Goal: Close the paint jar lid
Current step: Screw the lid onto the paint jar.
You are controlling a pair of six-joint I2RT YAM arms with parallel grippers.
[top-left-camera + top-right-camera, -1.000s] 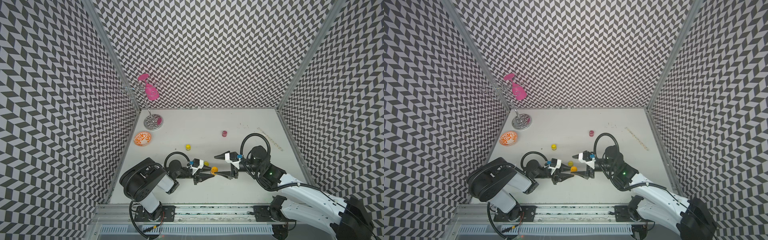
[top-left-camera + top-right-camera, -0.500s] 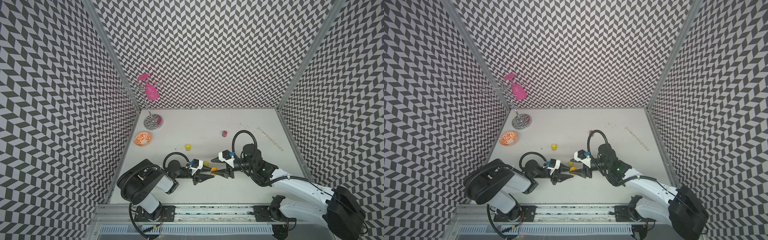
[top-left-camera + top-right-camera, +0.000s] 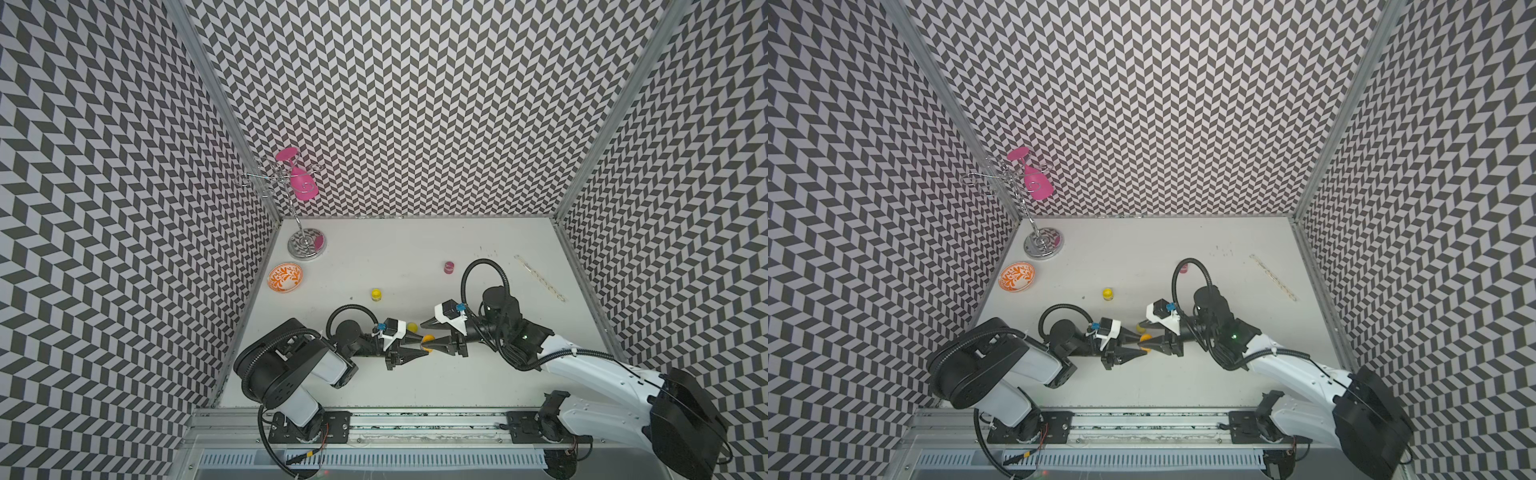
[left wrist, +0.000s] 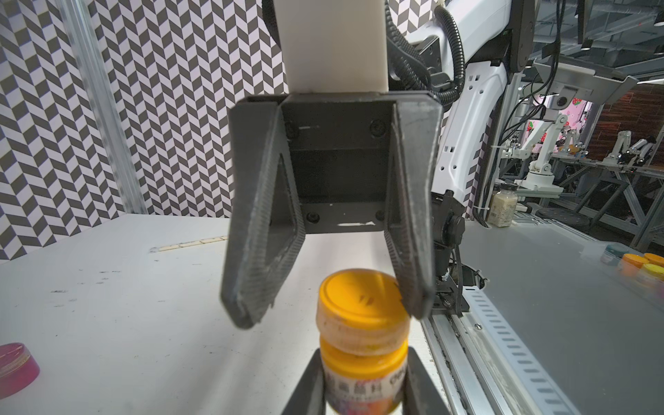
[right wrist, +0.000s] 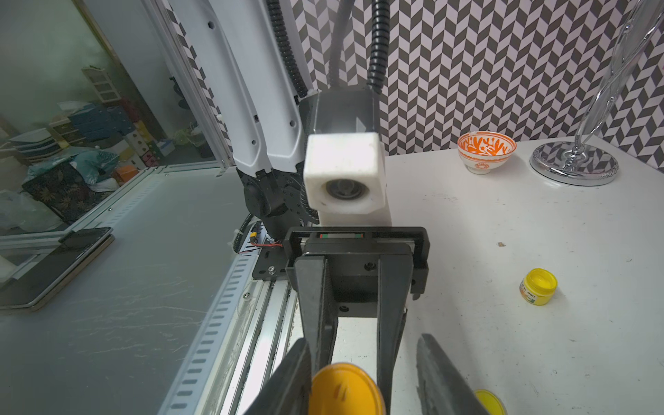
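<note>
The paint jar (image 4: 363, 381), orange with a printed label, is held upright well above the table by my left gripper (image 4: 363, 395), which is shut on its body. Its orange lid (image 4: 359, 301) sits on the jar's neck. My right gripper (image 4: 332, 312) faces the left one and straddles the lid with its jaws open. One of its fingers (image 4: 409, 287) touches the lid's rim and the other stands well clear. Both top views show the jar (image 3: 427, 341) (image 3: 1145, 337) between the two grippers at the table's front middle. The right wrist view shows the lid (image 5: 345, 390) from above.
A loose yellow lid (image 3: 411, 327) lies just behind the grippers. An open yellow jar (image 3: 376, 295) and a pink jar (image 3: 448, 267) stand farther back. An orange patterned bowl (image 3: 284, 277) and a chrome glass stand (image 3: 306, 245) are at the back left, and a wooden strip (image 3: 539, 277) lies at the right.
My right gripper has moved down a little at the jar, and its jaws have narrowed around the lid. The left gripper has kept still, holding the jar.
</note>
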